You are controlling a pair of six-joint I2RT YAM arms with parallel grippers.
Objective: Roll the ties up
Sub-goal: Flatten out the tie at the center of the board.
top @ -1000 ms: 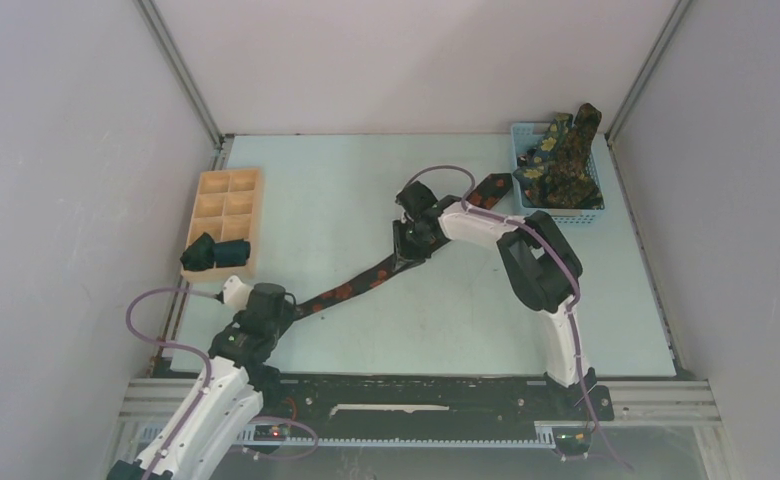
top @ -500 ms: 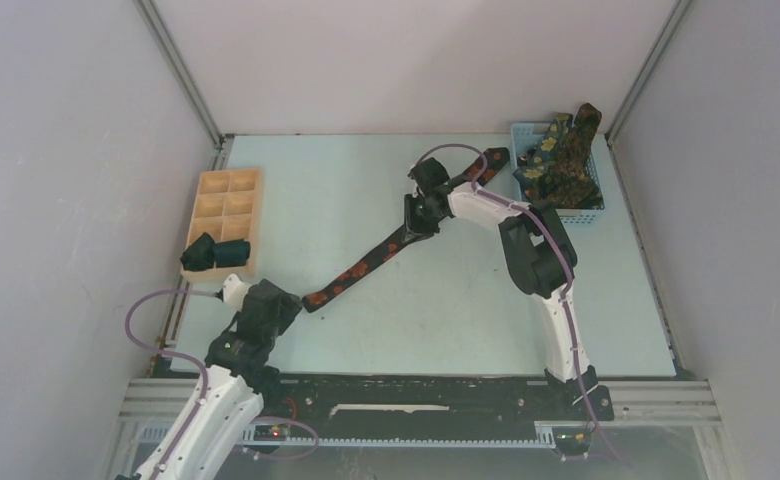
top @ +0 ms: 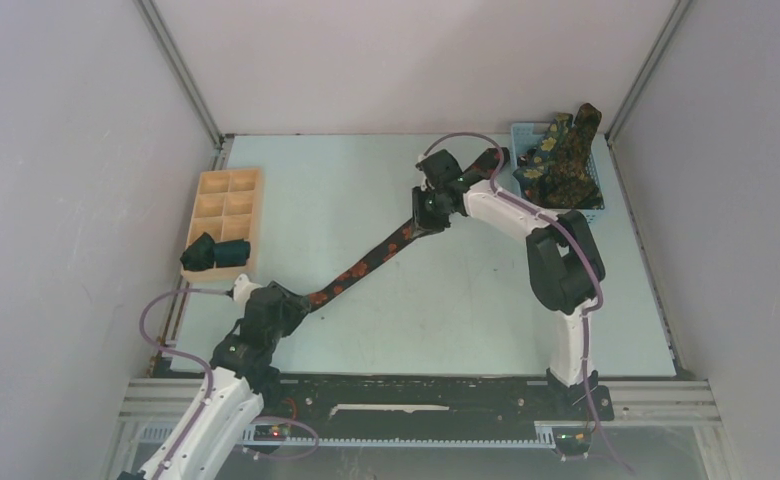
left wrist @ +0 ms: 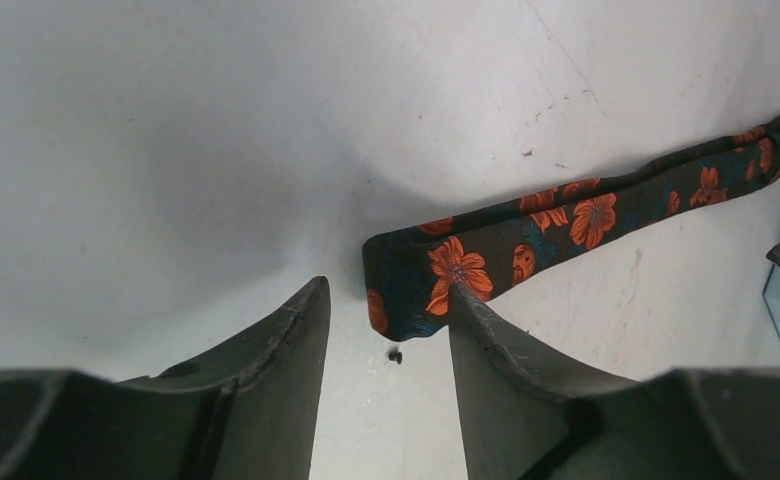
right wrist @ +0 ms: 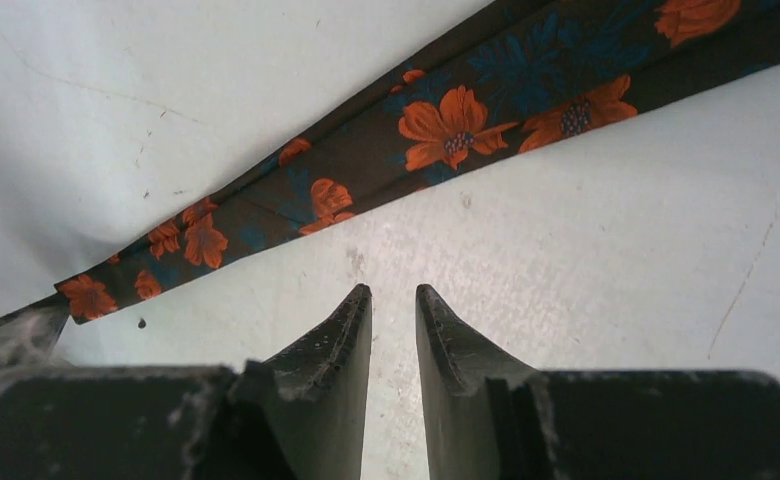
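Note:
A black tie with red-orange flowers [top: 366, 265] lies stretched diagonally across the table, its wide end by the blue basket. Its narrow end [left wrist: 416, 285] sits just ahead of and partly between my left gripper's [left wrist: 387, 290] open fingers, low over the table; the top view shows that gripper [top: 291, 303] at the tie's near end. My right gripper [top: 428, 218] hovers over the tie's upper part. In its wrist view the gripper [right wrist: 393, 290] has only a narrow gap and holds nothing; the tie [right wrist: 436, 130] lies beyond the tips. Dark green ties with yellow flowers [top: 564, 150] are heaped in the basket.
The blue mesh basket [top: 578, 212] stands at the far right. A pale wooden compartment tray [top: 228, 195] at the far left holds two dark rolled bundles [top: 214, 252] at its near end. A small dark speck [left wrist: 394, 355] lies between the left fingers.
My right gripper moved toward the far right and the tie slid with it, straightening. My left gripper drew back, then moved up to the tie's narrow end.

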